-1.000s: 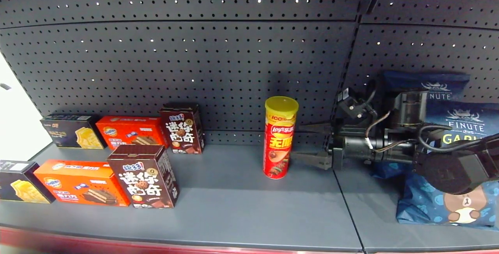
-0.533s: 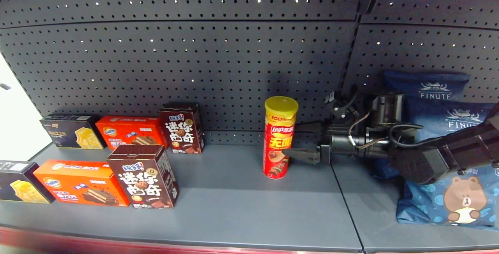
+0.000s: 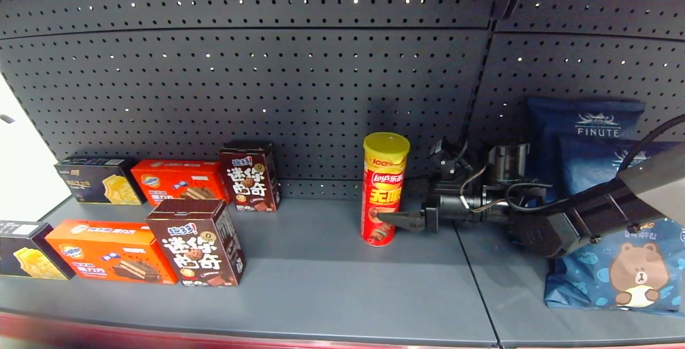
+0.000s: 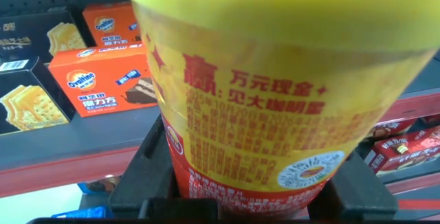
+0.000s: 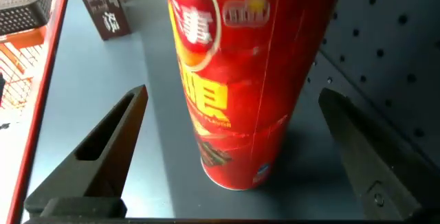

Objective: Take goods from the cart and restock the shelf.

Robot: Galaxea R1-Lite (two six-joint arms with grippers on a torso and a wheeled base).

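The can [image 3: 385,167] stands upright on the shelf [image 3: 321,274], about mid-width and near the pegboard [image 3: 267,86], yellow lid on top. The right gripper [image 3: 393,199] lies level at the can's lower half, reaching in from the right. Its fingers [image 3: 398,219] are spread, 1 in front of the can and 1 behind it. In the right wrist view the gripper [image 5: 232,95] has the can [image 5: 247,80] between its 2 fingers [image 5: 103,148], with a gap on each side, so neither finger touches it.

The left gripper [image 4: 249,183] pinches a 2nd can [image 4: 275,114], its black fingers [image 4: 141,176] pressed against the lower body on both sides. This can has a yellow lid and a yellow and red body, and it is held in front of a shelf bearing an orange box [image 4: 103,80].

On the shelf's left end stand 6 boxes in 2 rows. Each row runs black [image 3: 99,179], orange [image 3: 179,180], brown [image 3: 249,176] from left to right. The front brown box [image 3: 198,242] stands upright, well apart from the can. Blue bags [image 3: 604,135] lean against the pegboard at the right, behind the right arm; the front bag [image 3: 631,274] shows a bear.
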